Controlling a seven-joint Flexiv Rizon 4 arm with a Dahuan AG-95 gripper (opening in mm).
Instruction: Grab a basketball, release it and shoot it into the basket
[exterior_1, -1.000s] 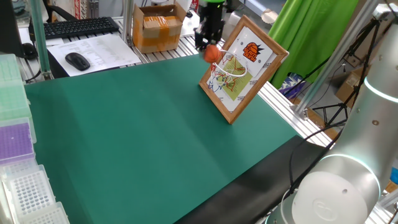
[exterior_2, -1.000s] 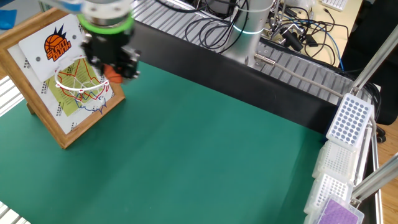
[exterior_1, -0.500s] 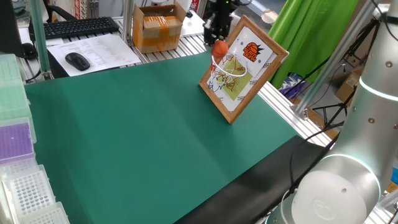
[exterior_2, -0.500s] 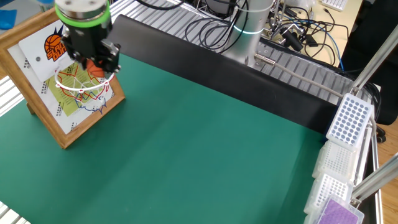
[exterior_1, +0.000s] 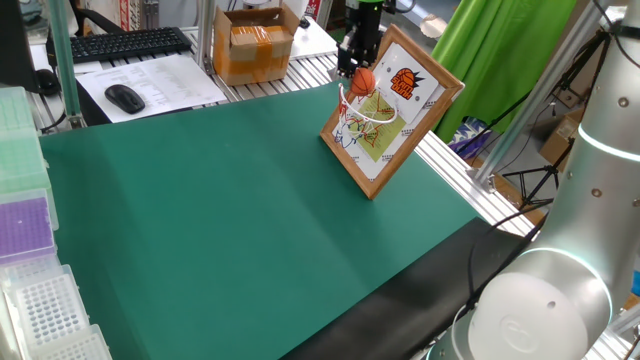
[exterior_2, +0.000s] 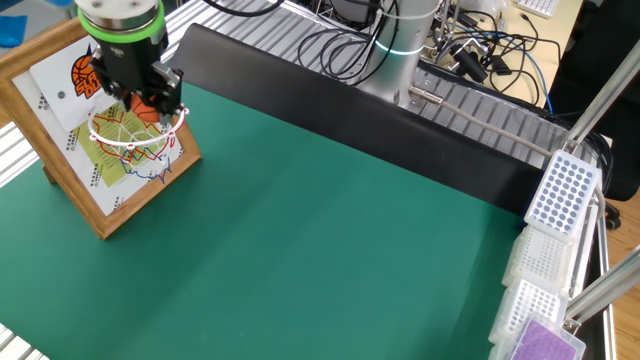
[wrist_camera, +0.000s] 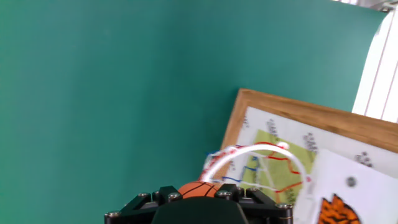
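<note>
While the black two-finger gripper (exterior_1: 361, 70) hangs over the rim of the small white hoop with net (exterior_1: 364, 111), its fingers are pinched onto the small orange ball with thin black seams (exterior_1: 364, 82), 1 finger on each side. From one fixed view the ball sits just above the hoop, in front of the upper part of the wooden-framed white backboard (exterior_1: 400, 110), close to the orange-black logo (exterior_1: 402, 82).

From the other fixed view the gripper (exterior_2: 145, 97) comes down from a green-ringed wrist; the ball (exterior_2: 148, 105) shows only as an orange patch between the dark fingers, right over the hoop (exterior_2: 135, 132). Backboard (exterior_2: 85, 140) leans back, tilted, its lower frame edge resting on the green table mat (exterior_2: 330, 230).

Hand view: top of the ball (wrist_camera: 199, 189) peeks over the black gripper body (wrist_camera: 202, 198); hoop ring (wrist_camera: 255, 158) blurred, just beyond it, with the backboard (wrist_camera: 298, 134) behind and the mat (wrist_camera: 112, 93) to the side.

Around the table: brown cardboard box (exterior_1: 257, 43), black keyboard (exterior_1: 128, 43), black computer mouse (exterior_1: 125, 97) on printed sheets, bright green cloth (exterior_1: 500, 50), white pipette-tip racks (exterior_2: 556, 195), cable tangle (exterior_2: 380, 45).
</note>
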